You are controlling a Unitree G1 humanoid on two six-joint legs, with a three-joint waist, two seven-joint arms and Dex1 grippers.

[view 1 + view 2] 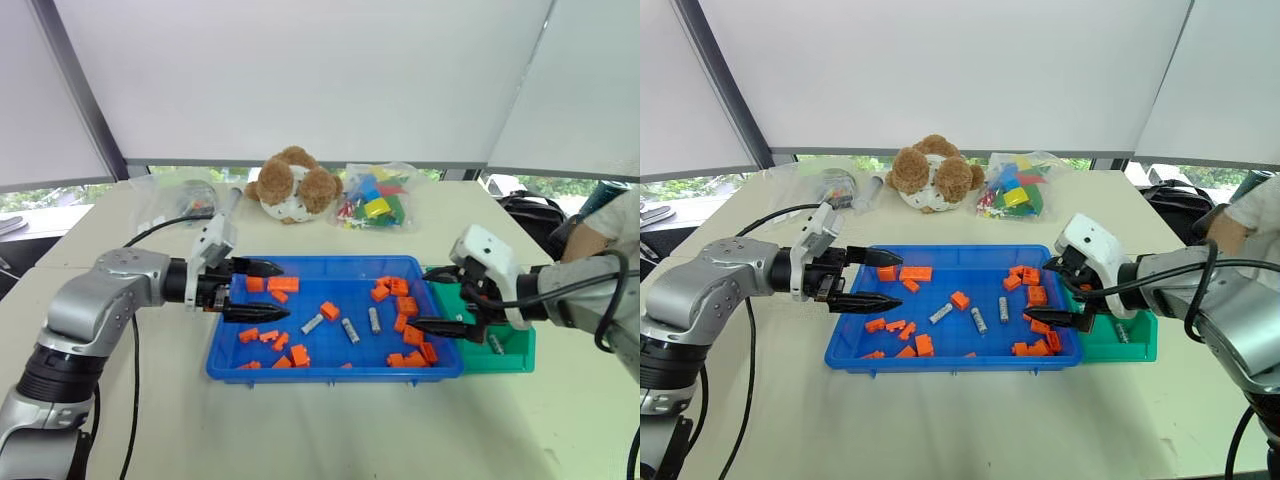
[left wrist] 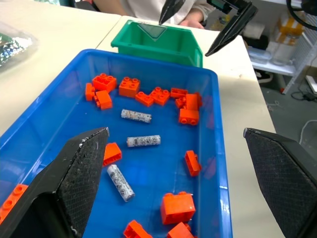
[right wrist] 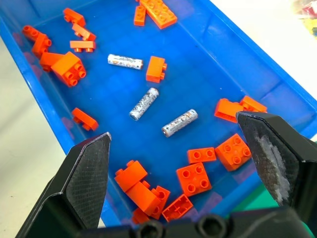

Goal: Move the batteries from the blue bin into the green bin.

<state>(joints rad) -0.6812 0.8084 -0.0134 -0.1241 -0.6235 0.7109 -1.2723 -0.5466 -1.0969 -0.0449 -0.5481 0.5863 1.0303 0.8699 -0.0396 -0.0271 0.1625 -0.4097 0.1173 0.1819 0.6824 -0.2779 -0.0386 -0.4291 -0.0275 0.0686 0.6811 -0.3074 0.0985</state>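
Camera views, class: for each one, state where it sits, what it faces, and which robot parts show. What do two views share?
Head views: look down on the blue bin; both arms show.
Left wrist: faces green bin across blue bin; left tool open.
Right wrist: above blue bin; right tool open.
Shared by both wrist views: three batteries.

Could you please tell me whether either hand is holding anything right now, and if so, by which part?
Nothing is held. The left hand and the right hand are both open and empty over the blue bin, where three batteries lie.

Pale table [image 1: 330, 430] with blue bin [image 1: 330, 370], green bin [image 1: 512, 352].
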